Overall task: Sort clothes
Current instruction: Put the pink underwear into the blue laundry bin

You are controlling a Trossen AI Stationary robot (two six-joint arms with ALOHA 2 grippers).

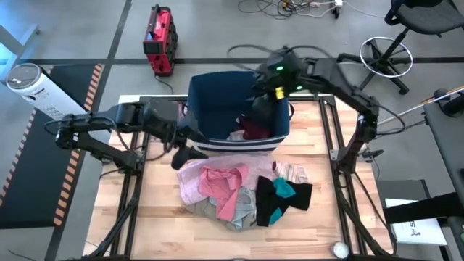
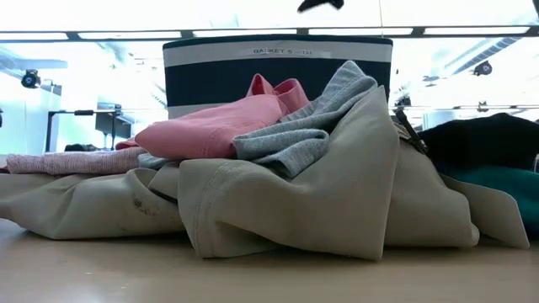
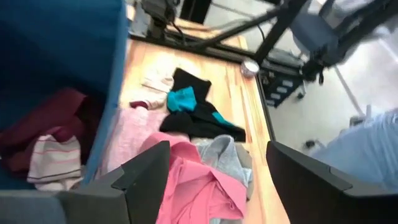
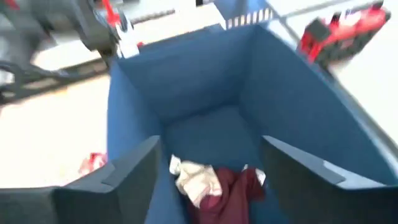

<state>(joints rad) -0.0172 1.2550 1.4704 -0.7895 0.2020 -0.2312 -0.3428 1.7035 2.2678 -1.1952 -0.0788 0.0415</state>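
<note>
The open, empty left hand (image 1: 183,154) hovered just beside the pile of clothes (image 1: 232,190) on the tabletop (image 1: 159,217), nearer to it than the open right hand (image 1: 262,98), which hung over the navy bin (image 1: 217,94).

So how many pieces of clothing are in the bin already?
2 show: a maroon garment and a pale striped piece beside it on the bin floor. More may lie hidden beneath.

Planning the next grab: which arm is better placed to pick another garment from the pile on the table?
Left, probably. The left gripper hangs open at the edge of the clothes pile, while the right gripper is open over the navy bin.
</note>
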